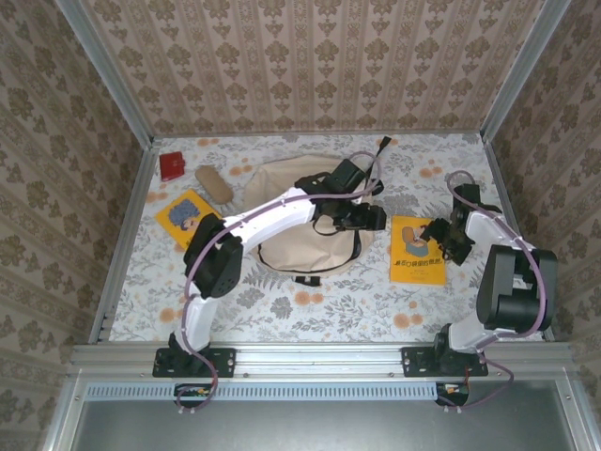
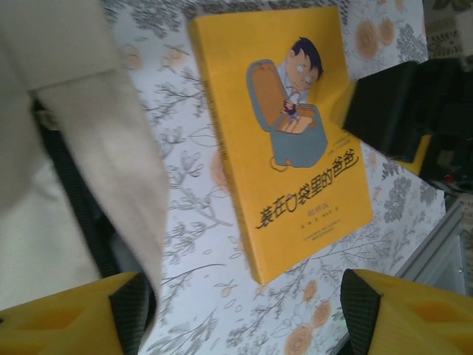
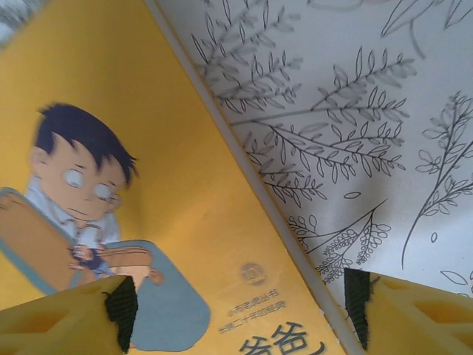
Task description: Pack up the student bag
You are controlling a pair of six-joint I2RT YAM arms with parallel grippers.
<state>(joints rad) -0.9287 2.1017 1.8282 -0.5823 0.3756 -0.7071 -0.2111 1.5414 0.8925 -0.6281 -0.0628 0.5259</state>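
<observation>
The student bag [image 1: 299, 211], a big beige soft backpack, lies at the table's middle under my left arm. Its fabric edge [image 2: 74, 148] hangs at the left of the left wrist view, right by my left gripper's inner left pad [image 2: 133, 314]. My left gripper [image 1: 378, 218] [image 2: 247, 318] is open at the bag's right rim, with bare tablecloth between its pads. A yellow picture book [image 1: 416, 252] [image 2: 288, 140] [image 3: 133, 192] lies flat to the right of the bag. My right gripper [image 1: 438, 235] [image 3: 239, 318] is open low over it, its pads straddling the book's right edge.
A second yellow book [image 1: 186, 218], a tan pencil case [image 1: 214, 183] and a small red object [image 1: 172, 165] lie at the table's left back. Patterned walls close in the back and both sides. A metal rail [image 1: 319, 357] runs along the near edge.
</observation>
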